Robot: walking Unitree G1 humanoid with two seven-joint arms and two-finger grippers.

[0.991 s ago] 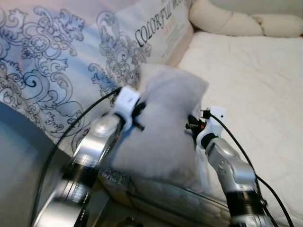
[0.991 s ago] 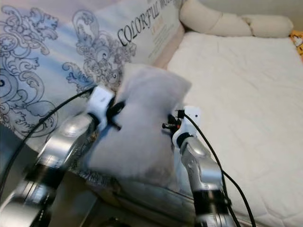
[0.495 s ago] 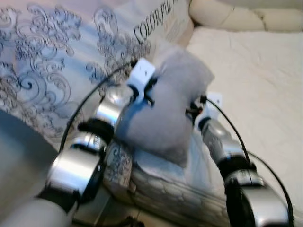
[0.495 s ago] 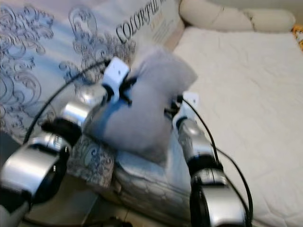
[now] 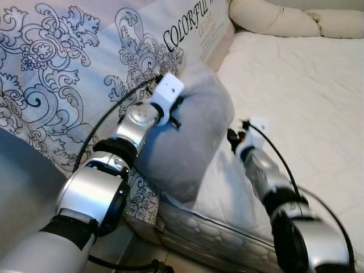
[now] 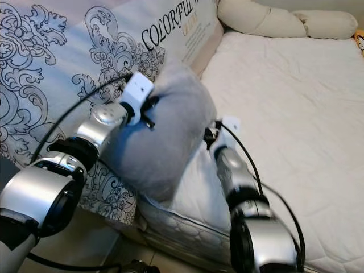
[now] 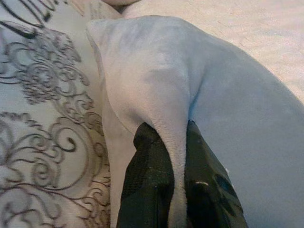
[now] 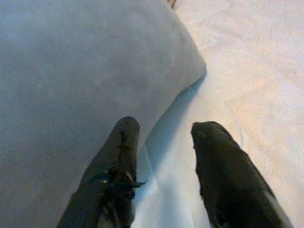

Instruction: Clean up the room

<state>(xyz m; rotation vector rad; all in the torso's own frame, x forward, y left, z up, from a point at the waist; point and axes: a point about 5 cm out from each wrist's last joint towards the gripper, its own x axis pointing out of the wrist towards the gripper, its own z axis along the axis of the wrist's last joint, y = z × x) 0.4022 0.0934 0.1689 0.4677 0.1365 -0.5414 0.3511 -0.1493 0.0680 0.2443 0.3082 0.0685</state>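
Note:
A soft grey pillow (image 5: 193, 131) hangs over the bed's near edge, leaning toward the patterned quilt (image 5: 68, 74). My left gripper (image 7: 173, 135) is shut on a pinched fold of the grey pillow (image 7: 156, 71) at its left side. My right gripper (image 8: 166, 126) is open just beside the pillow's right edge, above the cream mattress (image 5: 296, 85), with nothing between its fingers. In the left eye view the right gripper (image 5: 232, 136) sits a little right of the pillow.
The quilt with blue-grey scrollwork and printed lettering covers the bed's left part. A cream bolster (image 5: 273, 17) lies along the far end of the mattress. The quilted mattress side (image 5: 210, 233) and a strip of floor lie below.
The right gripper has come off the pillow and now stands open beside it. The left arm has carried the pillow up and toward the quilt. The camera has shifted too.

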